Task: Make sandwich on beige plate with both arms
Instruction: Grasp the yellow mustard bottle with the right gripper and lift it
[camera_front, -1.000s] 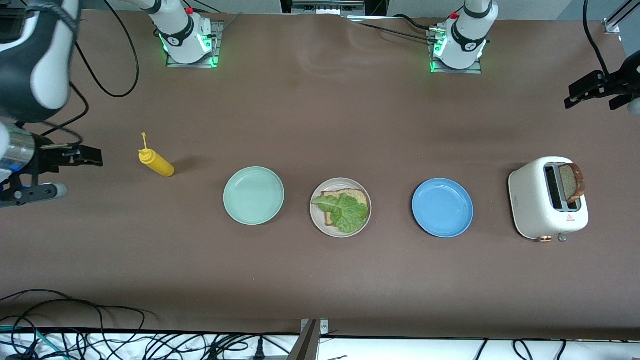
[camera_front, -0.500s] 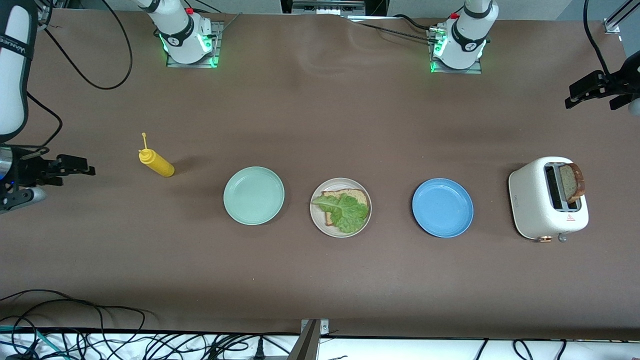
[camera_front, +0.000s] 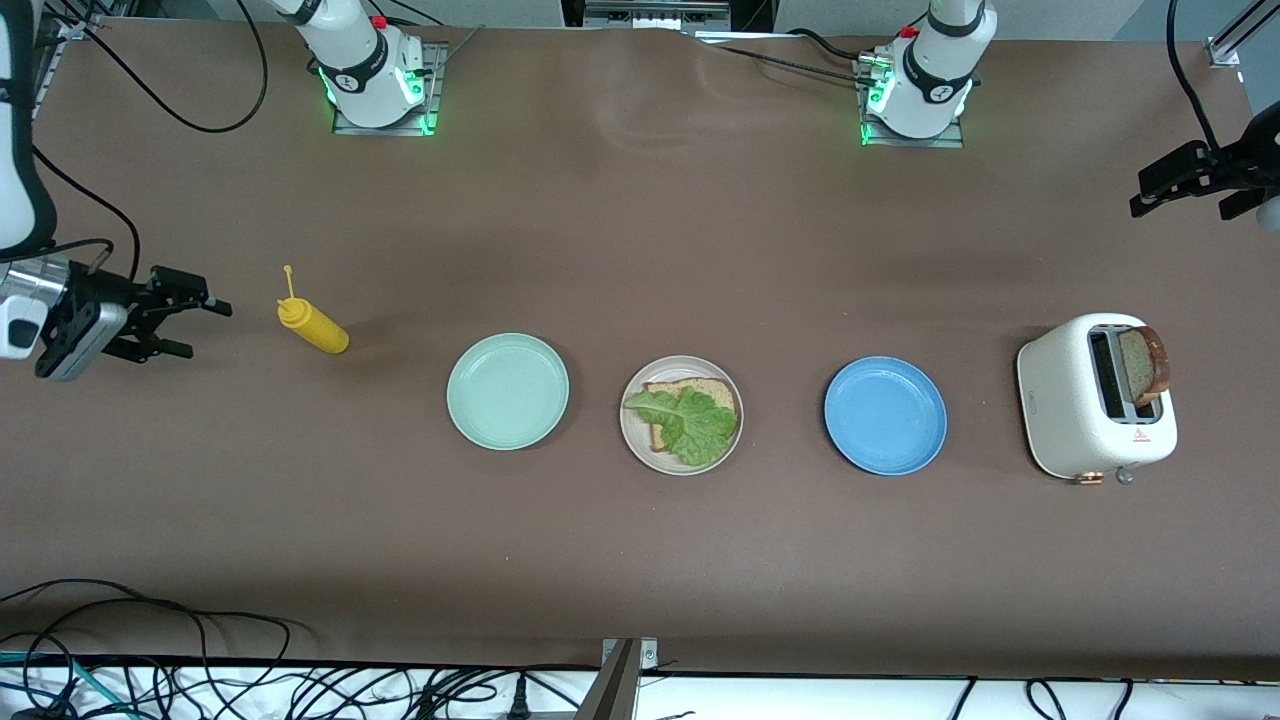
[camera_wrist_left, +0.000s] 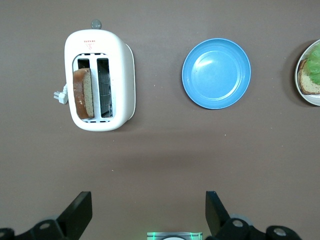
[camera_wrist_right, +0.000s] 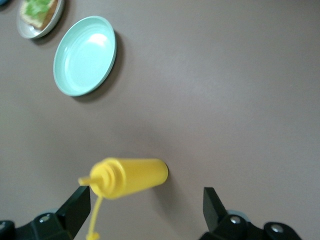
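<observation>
Three plates (camera_front: 508, 391), two bread slices (camera_front: 1145, 364), one lettuce leaf (camera_front: 690, 420), one toaster (camera_front: 1075, 400), one yellow bottle (camera_front: 315, 325).

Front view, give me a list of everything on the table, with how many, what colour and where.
beige plate: one, off-white, middle of the plate row.
bread slice: one, brown, on the beige plate.
lettuce leaf: one, green, on that slice.
mint green plate: one, toward the right arm's end.
blue plate: one, toward the left arm's end.
toaster: one, white, beside the blue plate.
toast slice: one, brown, in the toaster.
mustard bottle: one, yellow, standing.
right pincer: black, open, beside the bottle.
left pincer: black, open, waiting.
</observation>
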